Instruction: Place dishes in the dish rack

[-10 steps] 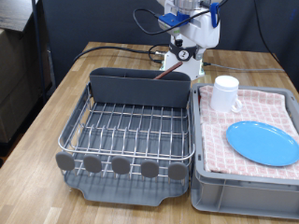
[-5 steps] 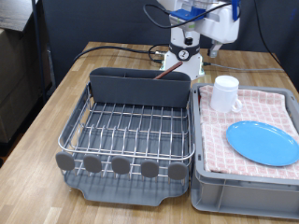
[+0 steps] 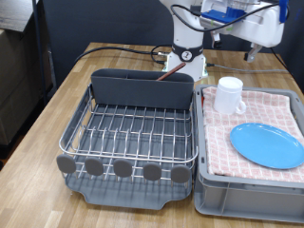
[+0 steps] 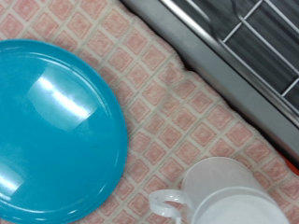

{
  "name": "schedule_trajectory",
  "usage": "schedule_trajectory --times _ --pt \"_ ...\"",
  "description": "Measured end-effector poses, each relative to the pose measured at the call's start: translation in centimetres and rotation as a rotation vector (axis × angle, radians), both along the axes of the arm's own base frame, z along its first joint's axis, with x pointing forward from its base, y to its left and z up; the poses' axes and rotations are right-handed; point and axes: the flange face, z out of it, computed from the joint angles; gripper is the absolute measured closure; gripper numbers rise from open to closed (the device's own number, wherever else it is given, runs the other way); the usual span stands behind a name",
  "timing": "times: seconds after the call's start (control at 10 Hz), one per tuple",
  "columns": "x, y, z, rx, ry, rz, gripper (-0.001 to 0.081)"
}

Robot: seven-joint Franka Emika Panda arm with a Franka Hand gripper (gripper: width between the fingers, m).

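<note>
The silver wire dish rack with its dark grey tray stands on the wooden table, and its wires hold nothing. A reddish-brown bit, seemingly the wooden spoon, sticks up from the rack's tall back compartment. The white mug and the light-blue plate rest on the red-checked cloth in the grey bin. The wrist view looks down on the plate and the mug, with the rack's edge beside them. My gripper hangs high above the bin's far end, clear of the mug. Its fingers do not show in the wrist view.
The grey bin stands against the rack at the exterior view's right. The robot's base and black cables are behind the rack. Bare wooden table lies at the left.
The arm has swung towards the exterior view's right and slightly up, from behind the rack to above the bin's far end. The dishes have not moved.
</note>
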Motion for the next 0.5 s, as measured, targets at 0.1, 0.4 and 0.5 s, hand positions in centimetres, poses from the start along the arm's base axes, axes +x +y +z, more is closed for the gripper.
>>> schedule_trajectory --times 0.1,0.4,0.5 --pt "0.6 0.8 0.0 0.005 0.014 -0.006 0.0003" --pt "1.8 1.9 -0.7 0.043 0.018 0.014 0.0003" --pt "2.2 2.1 -1.3 0.070 0.007 0.025 0.0003"
